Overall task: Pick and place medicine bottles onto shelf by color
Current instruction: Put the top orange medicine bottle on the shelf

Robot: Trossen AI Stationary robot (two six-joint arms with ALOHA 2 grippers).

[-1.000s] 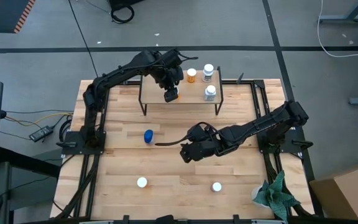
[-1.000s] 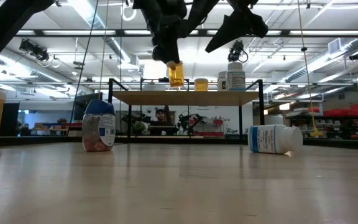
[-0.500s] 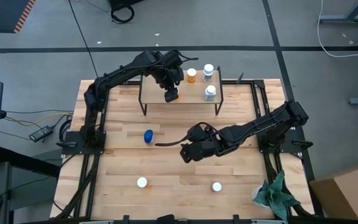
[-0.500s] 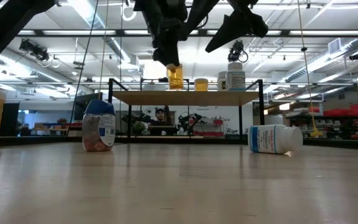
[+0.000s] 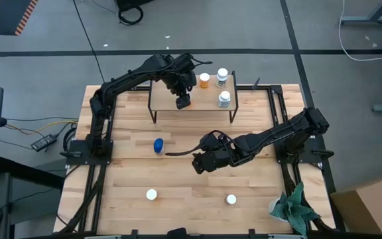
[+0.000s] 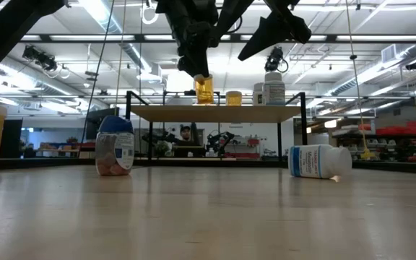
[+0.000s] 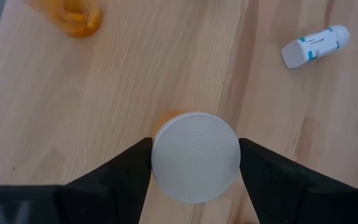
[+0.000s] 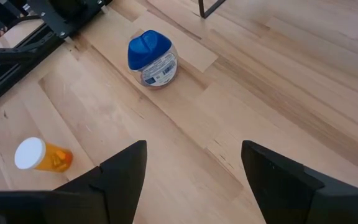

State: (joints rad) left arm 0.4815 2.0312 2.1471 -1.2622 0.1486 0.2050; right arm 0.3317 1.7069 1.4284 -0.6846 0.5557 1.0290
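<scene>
Now left gripper [image 7: 194, 163] over the shelf [image 5: 204, 99], fingers pinching an orange white-capped bottle [image 7: 195, 155], another orange bottle [image 5: 205, 80] just beyond it, right gripper [image 8: 194, 168] spread, blue-topped bottle [image 8: 152, 57] ahead.

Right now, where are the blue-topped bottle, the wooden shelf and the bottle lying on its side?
blue-topped bottle [image 8: 149, 48]: right wrist view, blue lid.
small light-wood shelf [image 5: 201, 99]: high view, bare board.
white bottle lying sideways [image 6: 315, 160]: low view, label.
</scene>
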